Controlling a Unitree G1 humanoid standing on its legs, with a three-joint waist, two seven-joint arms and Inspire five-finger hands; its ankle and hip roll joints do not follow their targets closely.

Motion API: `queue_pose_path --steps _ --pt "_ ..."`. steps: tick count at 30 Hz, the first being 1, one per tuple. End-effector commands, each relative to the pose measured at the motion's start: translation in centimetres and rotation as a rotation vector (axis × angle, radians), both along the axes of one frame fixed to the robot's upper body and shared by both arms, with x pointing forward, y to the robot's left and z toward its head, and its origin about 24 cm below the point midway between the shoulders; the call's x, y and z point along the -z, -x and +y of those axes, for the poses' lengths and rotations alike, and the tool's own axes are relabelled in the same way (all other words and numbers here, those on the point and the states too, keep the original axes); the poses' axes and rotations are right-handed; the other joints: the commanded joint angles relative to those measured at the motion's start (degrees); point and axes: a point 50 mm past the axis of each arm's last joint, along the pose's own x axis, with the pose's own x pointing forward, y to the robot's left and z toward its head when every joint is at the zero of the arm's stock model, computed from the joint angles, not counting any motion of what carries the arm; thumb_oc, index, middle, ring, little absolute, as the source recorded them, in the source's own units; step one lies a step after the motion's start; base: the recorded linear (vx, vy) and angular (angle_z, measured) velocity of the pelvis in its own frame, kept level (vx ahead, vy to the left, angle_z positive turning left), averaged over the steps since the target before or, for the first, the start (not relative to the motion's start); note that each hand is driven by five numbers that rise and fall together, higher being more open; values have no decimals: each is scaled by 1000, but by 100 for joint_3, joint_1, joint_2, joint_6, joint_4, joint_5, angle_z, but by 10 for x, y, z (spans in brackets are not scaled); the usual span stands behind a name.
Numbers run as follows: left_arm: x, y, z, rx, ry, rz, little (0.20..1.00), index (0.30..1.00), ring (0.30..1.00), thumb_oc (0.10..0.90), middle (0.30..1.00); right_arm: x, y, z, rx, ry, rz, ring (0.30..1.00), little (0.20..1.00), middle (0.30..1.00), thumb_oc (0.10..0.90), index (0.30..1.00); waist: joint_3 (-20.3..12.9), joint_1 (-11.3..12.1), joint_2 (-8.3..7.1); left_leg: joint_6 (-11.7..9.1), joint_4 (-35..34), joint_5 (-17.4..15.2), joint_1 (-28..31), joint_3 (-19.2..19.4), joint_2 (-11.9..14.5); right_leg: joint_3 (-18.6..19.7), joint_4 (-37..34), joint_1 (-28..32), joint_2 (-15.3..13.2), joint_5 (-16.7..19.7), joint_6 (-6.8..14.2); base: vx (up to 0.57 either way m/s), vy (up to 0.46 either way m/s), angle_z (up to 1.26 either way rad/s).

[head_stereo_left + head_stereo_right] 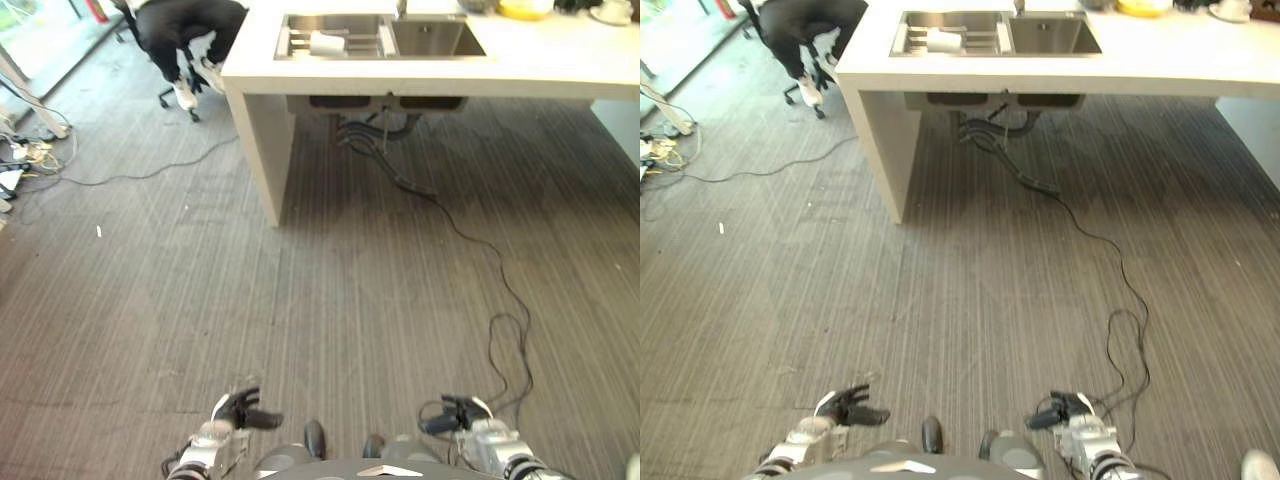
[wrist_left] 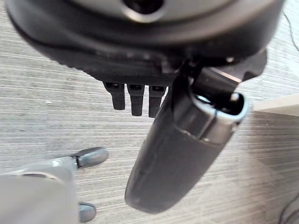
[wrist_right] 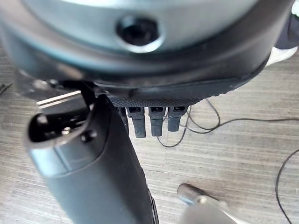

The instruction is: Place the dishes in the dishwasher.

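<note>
No writing can be read anywhere here.

Far on the left, a person in dark clothes and white shoes point(image 1: 184, 93) sits on a rolling chair point(image 1: 172, 70) near the corner of a white counter point(image 1: 560, 70). Some cords point(image 1: 30, 152) lie on the grey carpet floor point(image 1: 200, 290) by the left wall.

The left hand point(image 1: 240, 410) hangs low over the carpet. Its fingers point(image 2: 132, 98) are loose and straight, and its thumb point(image 2: 182, 154) sticks out. It holds nothing and touches nothing.

The counter stands well away from both hands. It has a metal sink point(image 1: 380, 37) set in its top. In the left half of the sink is a rack, and a white cup point(image 1: 327, 43) lies on its side there. The right half of the sink looks bare. A yellow dish point(image 1: 525, 8) and a white dish point(image 1: 612, 12) sit at the back of the counter, to the right.

The right hand point(image 1: 452, 412) hangs low over the carpet too. Its fingers point(image 3: 149, 119) are loose and straight, with the thumb point(image 3: 93, 168) out. It holds nothing.
</note>
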Motion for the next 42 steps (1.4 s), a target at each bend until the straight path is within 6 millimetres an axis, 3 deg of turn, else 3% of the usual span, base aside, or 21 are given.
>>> queue_pose_path --steps 1,3,4,5,10,14,15,17,18,20,21,24,25,28,29,30,33,38,39,40,42 --pt "-11 -19 8 -55 -4 -98 900 900 900 800 900 -7 -15 -5 48 -1 -46 900 900 900 800 900 -75 217 -197 -320 14 -605 316 -5 107 201 -444 -461 -571 1104 510 227 -10 7" --pt "-16 -25 10 -72 -6 -128 900 900 900 800 900 -9 -17 -9 61 9 -60 900 900 900 800 900 40 131 -284 -374 -1 -781 508 -276 35 215 -1485 -671 -514 1304 436 295 -109 0" --pt "-16 -26 10 -72 -6 -128 900 900 900 800 900 -9 -18 -9 61 9 -60 900 900 900 800 900 52 122 -265 -378 -1 -791 523 -285 54 196 -1509 -638 -498 1310 436 368 -198 25" --pt "-21 -33 12 -74 -9 -156 900 900 900 800 900 -9 -16 -12 72 21 -54 900 900 900 800 900 125 20 -310 -476 3 -922 672 -518 86 396 -2371 -863 -560 1581 530 230 -120 43" --pt "-22 -31 16 -93 -6 -165 900 900 900 800 900 -2 4 -18 91 20 15 900 900 900 800 900 104 -119 -335 -584 81 -1341 1113 -905 248 681 -2864 -1055 -616 2013 681 351 -118 46" --pt "-23 -30 17 -95 3 -171 900 900 900 800 900 2 20 -25 91 24 65 900 900 900 800 900 -136 -175 -355 -645 314 -1610 1261 -1110 424 553 -2621 -951 -552 1877 571 360 -177 69" --pt "-23 -25 20 -118 17 -177 900 900 900 800 900 3 27 -28 78 30 85 900 900 900 800 900 -246 -168 -312 -747 784 -1477 1203 -1163 653 474 -2365 -891 -395 1649 432 440 -258 111" --pt "-23 -24 19 -119 28 -180 900 900 900 800 900 3 27 -28 58 32 88 900 900 900 800 900 -308 -161 -273 -808 1176 -1299 1059 -1198 761 353 -2302 -783 -296 1508 337 373 -277 64" --pt "-29 -29 20 -108 32 -212 900 900 900 800 900 -1 21 -29 21 44 59 900 900 900 800 900 -285 -77 -279 -869 2334 -661 503 -1238 824 208 -2418 -374 -112 1276 113 427 -402 33" --pt "-49 -49 19 -91 47 -320 900 900 900 800 900 -11 4 -32 4 54 -20 900 900 900 800 900 -64 50 -431 -884 4250 116 -475 -1052 907 41 -2580 137 -7 986 -234 356 -482 41" --pt "-55 -55 19 -94 46 -355 900 900 900 800 900 -14 -1 -34 0 66 -44 900 900 900 800 900 32 110 -449 -896 4596 217 -724 -819 1076 -26 -2614 316 58 868 -335 278 -380 27" --pt "-71 -68 14 -92 75 -451 900 900 900 800 900 -16 -4 -33 -6 63 -59 900 900 900 800 900 91 242 -468 -811 4495 -21 -1137 -643 891 -41 -2715 587 85 716 -384 236 -115 -5" --pt "-86 -76 11 -80 99 -536 900 900 900 800 900 -16 -4 -32 -11 53 -69 900 900 900 800 900 120 402 -421 -791 4035 -219 -1568 -549 630 11 -2881 842 179 646 -322 216 -32 -14" --pt "-104 -85 11 -66 108 -629 900 900 900 800 900 -16 -1 -34 1 52 -71 900 900 900 800 900 151 539 -452 -837 3150 -277 -1880 -324 674 -38 -3104 1120 167 553 -217 290 -26 -12" --pt "-114 -90 12 -59 108 -680 900 900 900 800 900 -15 0 -35 3 56 -63 900 900 900 800 900 164 642 -424 -842 2662 -140 -2050 -324 607 -10 -3213 1246 210 544 -195 488 47 -50" --pt "-138 -99 12 -50 127 -795 900 900 900 800 900 -12 4 -35 13 57 -44 900 900 900 800 900 160 831 -217 -1033 1381 530 -2120 -603 621 85 -3425 1534 452 464 -132 516 69 -50" --pt "-165 -106 12 -22 129 -921 900 900 900 800 900 -4 17 -35 39 59 18 900 900 900 800 900 219 983 -174 -1219 423 954 -2257 -731 618 229 -3545 1832 523 305 -78 370 62 -33" --pt "-216 -103 21 36 49 -1138 900 900 900 800 900 9 53 -36 72 51 164 900 900 900 800 900 -114 1093 -225 -1140 259 1171 -1979 -458 725 541 -3545 2226 549 4 -61 339 136 -62" --pt "-217 -103 21 37 48 -1138 900 900 900 800 900 9 53 -36 71 50 164 900 900 900 800 900 -110 1104 -237 -1139 262 1162 -1969 -443 719 551 -3545 2232 537 -1 -58 366 157 -77" --pt "-243 -103 23 94 -25 -1236 900 900 900 800 900 14 73 -35 104 38 236 900 900 900 800 900 -220 1162 -425 -1018 402 990 -1844 -409 639 627 -3247 2304 376 -114 0 346 155 -84" --pt "-269 -104 21 157 -88 -1327 900 900 900 800 900 17 88 -34 131 23 286 900 900 900 800 900 -311 1192 -526 -860 575 734 -1761 -329 600 657 -2617 2144 284 -116 128 291 149 -57"
